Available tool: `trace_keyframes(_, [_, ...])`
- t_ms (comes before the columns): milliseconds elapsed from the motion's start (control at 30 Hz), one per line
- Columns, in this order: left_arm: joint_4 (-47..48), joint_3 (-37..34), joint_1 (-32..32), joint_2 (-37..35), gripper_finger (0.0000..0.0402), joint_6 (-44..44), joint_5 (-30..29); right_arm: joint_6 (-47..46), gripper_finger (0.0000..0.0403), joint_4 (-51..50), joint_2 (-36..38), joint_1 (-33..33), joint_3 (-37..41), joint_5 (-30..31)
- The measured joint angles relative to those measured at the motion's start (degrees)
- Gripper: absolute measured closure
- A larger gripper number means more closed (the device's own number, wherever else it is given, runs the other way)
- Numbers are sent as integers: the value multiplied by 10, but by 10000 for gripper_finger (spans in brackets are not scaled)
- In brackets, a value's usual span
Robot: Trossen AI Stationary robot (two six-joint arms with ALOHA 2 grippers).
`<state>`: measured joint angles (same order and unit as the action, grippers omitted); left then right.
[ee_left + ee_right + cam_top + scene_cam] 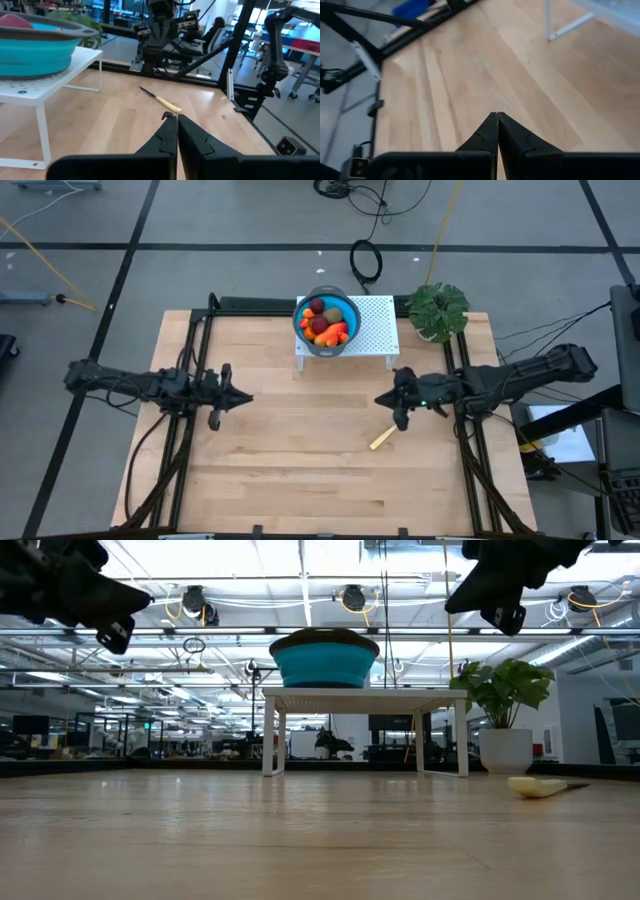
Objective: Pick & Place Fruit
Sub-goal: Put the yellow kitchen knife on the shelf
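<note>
1. The fruit point(328, 322) sits heaped in the blue bowl point(305, 330), up on the white perforated stand point(372, 327) at the table's far edge. I'd say it's raised there so it stays clear of the open board.
2. I make out dark red balls, a brownish-green oval and orange-yellow pieces, glossy and toy-like, packed close together.
3. The left gripper point(246, 396) hangs above the bare wood, well apart from the bowl, fingers pressed together, holding nothing.
4. The right gripper point(380, 400) mirrors it on the other side, fingertips meeting, empty too.
5. A yellow-handled knife point(383, 439) lies flat just beside the right gripper, not touched.
6. A green plant point(438, 310) stands near the stand's right end, out of my way.
7. My read: both arms are on the move.
</note>
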<state>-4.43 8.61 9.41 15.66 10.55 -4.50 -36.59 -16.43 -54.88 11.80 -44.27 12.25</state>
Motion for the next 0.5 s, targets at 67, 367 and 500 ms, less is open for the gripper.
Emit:
trace_keyframes(67, [-2, -9, 0, -16, 396, -1, 4, -17, 403, -30, -22, 14, -26, 24])
trace_keyframes(367, [0, -34, 0, -50, 388, -25, 21, -147, 403, -137, -123, 63, -123, 95])
trace_keyframes(500, [2, -34, 0, -50, 399, -44, 21, -238, 403, -210, -173, 74, -165, 102])
